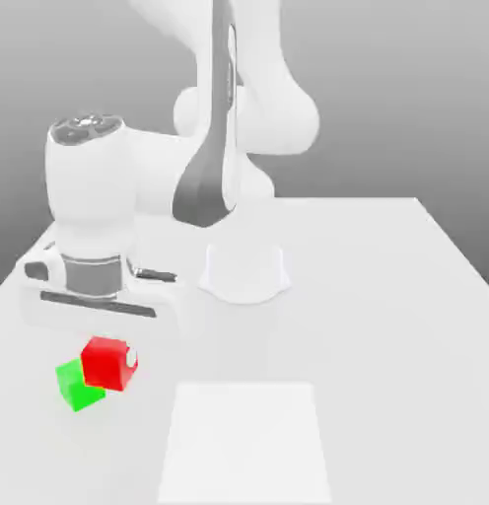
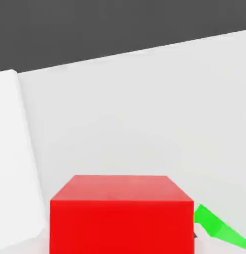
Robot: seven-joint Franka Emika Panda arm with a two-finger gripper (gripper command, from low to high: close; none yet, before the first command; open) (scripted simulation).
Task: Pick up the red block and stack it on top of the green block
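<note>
White bench (image 1: 386, 296) at lower left of the exterior frame: tool (image 1: 110, 340) clamped on the red block (image 1: 106, 363), which partly hides the green block (image 1: 75, 389); fingers barely discernible.

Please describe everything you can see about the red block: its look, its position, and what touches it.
The red block is a small bright red cube with plain matte faces and sharp edges. In the exterior view it sits below the white hand, tilted a little, and overlaps the green block, which lies beside it toward that view's left and partly behind it. The gripper is shut on the red block; a white fingertip shows at its side. Whether it rests on the table or is slightly lifted, I cannot tell.
</note>
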